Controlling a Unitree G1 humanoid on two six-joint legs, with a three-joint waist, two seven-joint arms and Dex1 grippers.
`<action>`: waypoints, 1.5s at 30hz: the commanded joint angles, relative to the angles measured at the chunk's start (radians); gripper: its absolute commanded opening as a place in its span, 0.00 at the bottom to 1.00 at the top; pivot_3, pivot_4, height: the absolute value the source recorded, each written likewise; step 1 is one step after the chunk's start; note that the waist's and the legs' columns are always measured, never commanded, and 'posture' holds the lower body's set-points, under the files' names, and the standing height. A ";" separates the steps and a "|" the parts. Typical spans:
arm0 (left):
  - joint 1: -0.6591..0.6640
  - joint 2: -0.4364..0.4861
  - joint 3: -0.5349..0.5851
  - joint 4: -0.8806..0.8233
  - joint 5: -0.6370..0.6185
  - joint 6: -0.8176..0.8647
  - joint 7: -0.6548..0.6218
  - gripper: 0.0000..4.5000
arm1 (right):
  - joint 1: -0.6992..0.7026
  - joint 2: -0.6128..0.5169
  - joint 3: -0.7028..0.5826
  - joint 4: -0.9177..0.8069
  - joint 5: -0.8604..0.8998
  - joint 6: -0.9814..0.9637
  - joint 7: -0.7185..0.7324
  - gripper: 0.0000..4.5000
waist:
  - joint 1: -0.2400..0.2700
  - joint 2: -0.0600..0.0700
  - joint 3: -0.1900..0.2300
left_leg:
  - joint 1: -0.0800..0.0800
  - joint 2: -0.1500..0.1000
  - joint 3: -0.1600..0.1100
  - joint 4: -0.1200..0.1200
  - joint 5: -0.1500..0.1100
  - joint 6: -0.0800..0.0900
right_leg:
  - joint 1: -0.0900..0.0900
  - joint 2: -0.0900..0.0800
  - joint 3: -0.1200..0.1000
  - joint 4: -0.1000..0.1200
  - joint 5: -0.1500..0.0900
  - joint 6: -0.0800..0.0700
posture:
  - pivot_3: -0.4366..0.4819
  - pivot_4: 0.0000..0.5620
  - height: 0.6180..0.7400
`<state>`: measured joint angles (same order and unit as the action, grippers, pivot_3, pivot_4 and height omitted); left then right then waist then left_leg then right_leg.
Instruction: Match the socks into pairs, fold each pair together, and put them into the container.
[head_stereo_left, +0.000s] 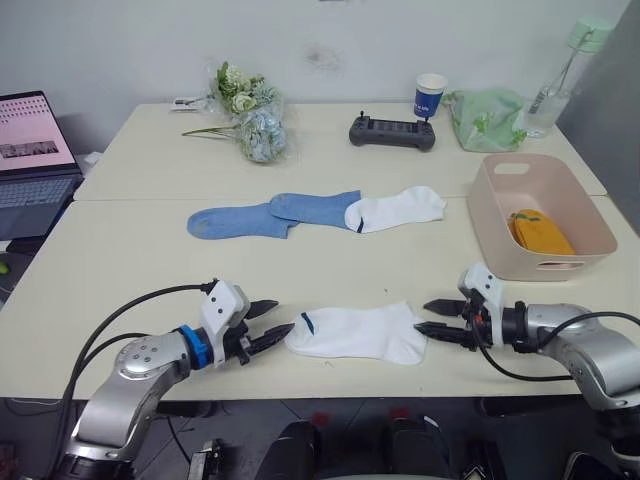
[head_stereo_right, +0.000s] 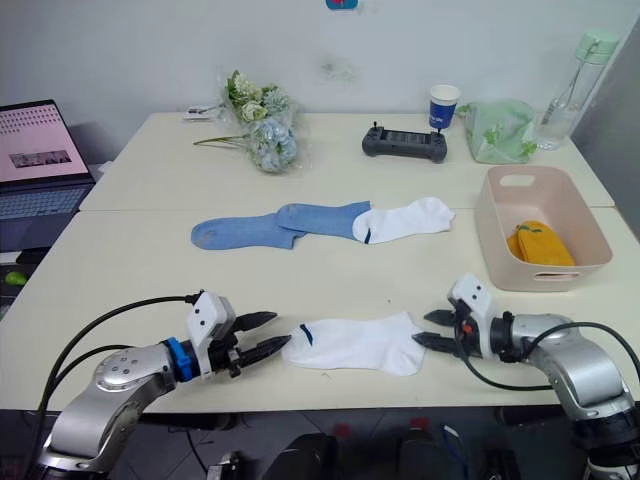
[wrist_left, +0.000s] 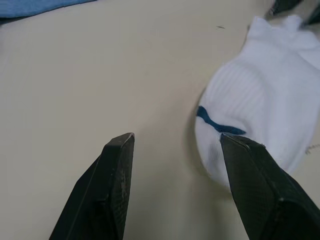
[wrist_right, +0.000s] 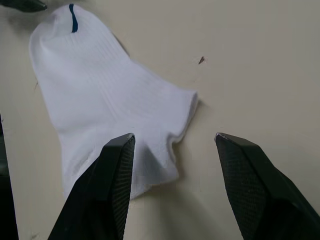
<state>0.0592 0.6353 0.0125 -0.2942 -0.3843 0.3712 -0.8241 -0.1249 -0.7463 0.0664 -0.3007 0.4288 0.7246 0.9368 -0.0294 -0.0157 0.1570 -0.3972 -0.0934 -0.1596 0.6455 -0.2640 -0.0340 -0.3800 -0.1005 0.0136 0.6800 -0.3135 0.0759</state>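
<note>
Head stereo looking down, wrist cameras close, sharing white sock (head_stereo_left: 358, 332)

A plain white wall (head_stereo_left: 330, 40) stands behind 2 cream-topped counters (head_stereo_left: 130, 260) pushed together, a seam between them; an open laptop (head_stereo_left: 35, 160) sits at the left.

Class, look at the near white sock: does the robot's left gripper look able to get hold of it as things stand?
Probably yes. The left gripper is open at one end of the near white sock, with bare table around it and nothing in between.
</note>
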 joint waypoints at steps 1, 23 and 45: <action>0.008 -0.016 -0.043 -0.003 0.031 -0.019 0.003 0.54 | 0.006 -0.004 0.006 -0.044 -0.004 -0.031 0.001 0.57 | -0.002 0.000 0.000 | 0.000 0.000 0.001 0.000 0.000 0.000 | 0.000 0.000 0.001 0.000 0.000 0.000 | 0.48 0.27 1.00; 0.086 -0.025 -0.053 -0.119 0.012 0.069 0.037 0.00 | -0.041 -0.121 0.018 -0.050 0.044 0.014 0.110 0.00 | 0.003 0.000 0.000 | 0.000 0.000 0.000 0.000 -0.001 0.002 | 0.001 0.000 0.000 -0.001 0.000 0.000 | 0.48 0.27 1.00; -0.041 0.020 -0.037 -0.124 0.062 -0.093 -0.034 0.45 | -0.190 0.097 0.011 -0.018 -0.023 -0.175 -0.049 0.38 | 0.002 0.000 0.000 | 0.000 0.000 0.000 0.000 0.000 0.000 | 0.001 0.000 0.000 -0.001 0.000 0.000 | 0.48 0.27 1.00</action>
<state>0.0257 0.6596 0.0151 -0.4015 -0.3552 0.3403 -0.8396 -0.3074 -0.6633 0.0624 -0.3032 0.4382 0.6146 0.9126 -0.0278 -0.0158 0.1568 -0.3968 -0.0938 -0.1588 0.6453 -0.2639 -0.0343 -0.3791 -0.1011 0.0139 0.6789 -0.3136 0.0758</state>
